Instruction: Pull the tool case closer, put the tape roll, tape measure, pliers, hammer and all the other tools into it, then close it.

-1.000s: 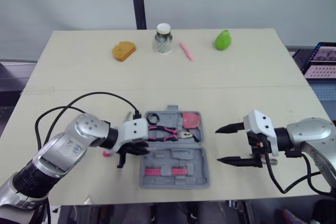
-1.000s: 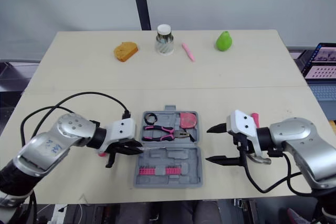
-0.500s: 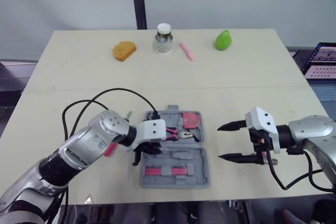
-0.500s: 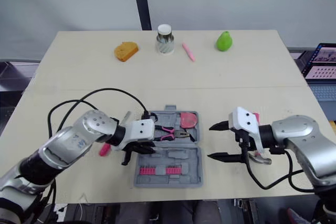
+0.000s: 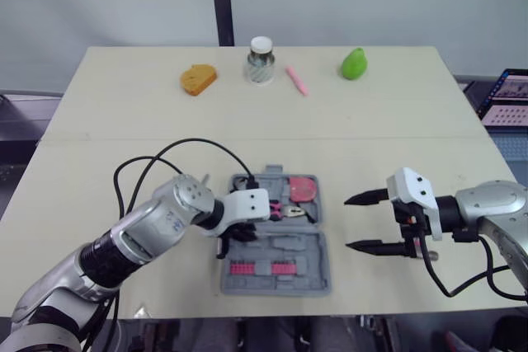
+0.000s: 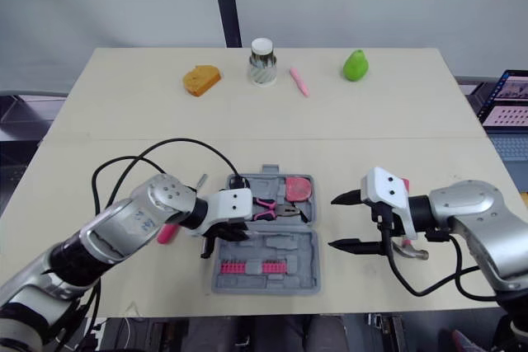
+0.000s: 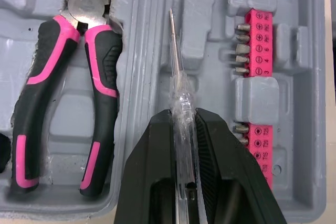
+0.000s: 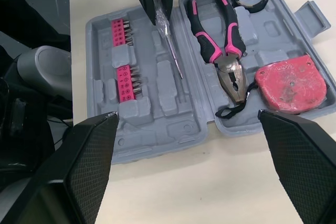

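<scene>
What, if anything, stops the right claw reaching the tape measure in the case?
Likely nothing: yes. The right claw is open beside the tool case, bare table between, and the tape measure lies uncovered on that side, clear of the left claw.

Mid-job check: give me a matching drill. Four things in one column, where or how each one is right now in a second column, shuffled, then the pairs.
Things
1. screwdriver
2. pliers
3. tape measure
4. right gripper

States
A. red, lying in a corner of the tool case
B. open, off to the right of the case
C. clamped in the left gripper, over the case
D. lying in the case, pink-and-black handles

Pairs: 1-C, 2-D, 3-A, 4-B
</scene>
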Tool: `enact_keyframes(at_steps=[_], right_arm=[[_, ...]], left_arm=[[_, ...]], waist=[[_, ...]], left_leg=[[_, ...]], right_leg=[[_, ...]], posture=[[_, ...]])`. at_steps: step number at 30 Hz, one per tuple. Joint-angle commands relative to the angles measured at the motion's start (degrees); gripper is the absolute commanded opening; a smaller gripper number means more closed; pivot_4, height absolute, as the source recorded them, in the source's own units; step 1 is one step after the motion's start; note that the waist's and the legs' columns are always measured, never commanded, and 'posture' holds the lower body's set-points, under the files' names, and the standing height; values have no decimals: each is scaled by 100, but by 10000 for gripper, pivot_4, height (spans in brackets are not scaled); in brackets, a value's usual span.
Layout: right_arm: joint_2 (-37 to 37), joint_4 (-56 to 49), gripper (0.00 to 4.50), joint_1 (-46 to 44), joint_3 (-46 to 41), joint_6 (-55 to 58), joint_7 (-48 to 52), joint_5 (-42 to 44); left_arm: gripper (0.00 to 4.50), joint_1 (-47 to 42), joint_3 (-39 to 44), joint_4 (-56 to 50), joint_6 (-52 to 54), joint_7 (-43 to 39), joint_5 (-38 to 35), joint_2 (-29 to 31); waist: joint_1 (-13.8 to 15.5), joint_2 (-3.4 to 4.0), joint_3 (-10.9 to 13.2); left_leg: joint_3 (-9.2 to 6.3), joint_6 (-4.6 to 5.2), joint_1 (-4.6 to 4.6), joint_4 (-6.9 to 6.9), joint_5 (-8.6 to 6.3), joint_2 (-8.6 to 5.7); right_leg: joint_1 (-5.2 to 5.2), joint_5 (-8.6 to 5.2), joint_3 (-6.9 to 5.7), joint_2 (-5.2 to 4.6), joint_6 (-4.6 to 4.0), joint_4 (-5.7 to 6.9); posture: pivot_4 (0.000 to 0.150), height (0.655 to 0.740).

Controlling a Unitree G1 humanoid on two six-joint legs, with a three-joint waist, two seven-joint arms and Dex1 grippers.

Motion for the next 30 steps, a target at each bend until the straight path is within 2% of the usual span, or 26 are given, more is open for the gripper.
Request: enact_keyframes(at_steps=[1, 30], right_arm=[[-69, -201, 45000, -3, -245, 26, -45, 71], [-50, -334, 45000, 228, -480, 86, -156, 126]], left_arm=[[881, -127, -24, -192, 108, 15, -8, -45], [881, -193, -265, 135, -111, 64, 73, -302]], waist=[[-2, 0, 0], [12, 0, 0]], left_leg=[[-1, 1, -1, 2, -1, 0], [-8, 4, -6, 19, -3, -2]], right_leg=[[0, 0, 0, 1, 0, 1], [2, 0, 7, 5, 0, 8]], posture=[[1500, 7400], [1500, 7400]])
